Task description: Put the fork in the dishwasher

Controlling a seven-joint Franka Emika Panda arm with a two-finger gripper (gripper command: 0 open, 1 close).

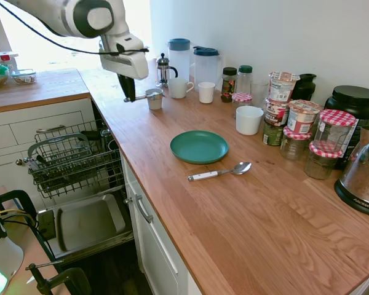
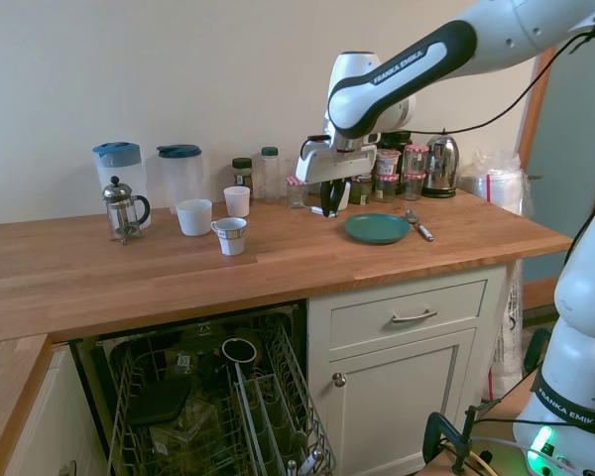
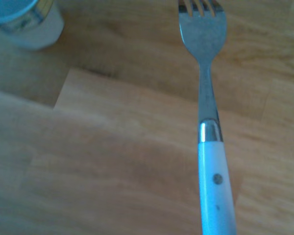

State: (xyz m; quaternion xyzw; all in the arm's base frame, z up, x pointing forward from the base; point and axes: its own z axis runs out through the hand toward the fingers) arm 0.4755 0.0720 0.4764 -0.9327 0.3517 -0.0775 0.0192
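**Task status.** The gripper [image 1: 130,93] hangs above the counter [image 1: 246,215], near its back corner and just beside a small cup [image 1: 154,98]. Its fingers are clenched on the fork [image 3: 206,93]. The wrist view shows the pale handle running out from under the camera, with the tines pointing away over bare wood. In the first exterior view a thin silvery bar sticks out sideways at the fingertips toward the cup. The fork is clear of the wood, so the pick-up appears done.

**Remaining.** The fork is not yet over the dishwasher [image 1: 80,184]. The carry across the counter edge, the descent and the release are all still to come. The dishwasher stands ready: its door [image 1: 89,224] is folded down and its rack [image 1: 71,157] is pulled out. The rack already holds some dark items, so a free slot must be chosen.

**Surface.** The counter is an oiled wooden top with visible plank joints, level and dry as far as can be seen. On it lie a green plate [image 1: 198,146] and a white-handled spoon [image 1: 218,173] just beside the plate; both are well apart from the gripper. Along the wall stand two blue-lidded jugs [image 1: 179,58], a French press [image 1: 164,69], white mugs [image 1: 179,88] and a cluster of jars [image 1: 304,126].

**Room.** It is a kitchen with white cabinets [image 2: 397,362] fitted with bar handles, a plain pale wall and strong daylight from a window.
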